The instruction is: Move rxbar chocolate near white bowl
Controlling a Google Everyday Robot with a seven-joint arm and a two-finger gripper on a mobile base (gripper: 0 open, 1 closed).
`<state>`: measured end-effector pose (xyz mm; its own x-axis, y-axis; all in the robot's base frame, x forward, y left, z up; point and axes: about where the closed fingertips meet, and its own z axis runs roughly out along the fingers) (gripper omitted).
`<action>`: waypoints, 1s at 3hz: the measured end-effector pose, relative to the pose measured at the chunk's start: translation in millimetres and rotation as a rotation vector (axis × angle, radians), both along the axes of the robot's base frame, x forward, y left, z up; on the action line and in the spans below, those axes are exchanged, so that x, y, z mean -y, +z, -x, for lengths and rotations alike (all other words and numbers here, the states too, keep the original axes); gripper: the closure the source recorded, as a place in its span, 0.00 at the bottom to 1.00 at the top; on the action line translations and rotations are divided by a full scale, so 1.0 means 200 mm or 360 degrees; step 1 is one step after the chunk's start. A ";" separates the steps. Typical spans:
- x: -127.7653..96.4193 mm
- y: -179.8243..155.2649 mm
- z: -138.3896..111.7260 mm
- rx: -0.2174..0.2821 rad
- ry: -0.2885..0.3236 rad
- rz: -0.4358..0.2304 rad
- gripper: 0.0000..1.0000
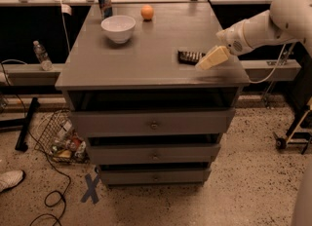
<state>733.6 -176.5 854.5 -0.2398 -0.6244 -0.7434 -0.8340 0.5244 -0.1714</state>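
The rxbar chocolate (189, 55) is a small flat black bar lying on the right part of the grey cabinet top (146, 49). The white bowl (118, 27) stands at the back left of the top, far from the bar. My gripper (210, 58) comes in from the right on a white arm (265, 23). Its pale tip hangs just above the top, right next to the bar's right end and partly covering it.
An orange ball (147, 12) and a dark drink can (104, 3) stand at the back of the top near the bowl. The cabinet has three drawers (153, 124) below. A wire basket (58, 140), cables and a water bottle (43, 55) are on the left.
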 end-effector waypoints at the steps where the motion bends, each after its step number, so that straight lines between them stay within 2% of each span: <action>1: -0.09 -0.04 -0.04 -0.0027 0.0029 -0.0041 0.00; 2: -0.18 -0.07 -0.07 -0.0057 0.0073 -0.0072 0.03; 3: -0.21 -0.08 -0.08 -0.0063 0.0087 -0.0077 0.25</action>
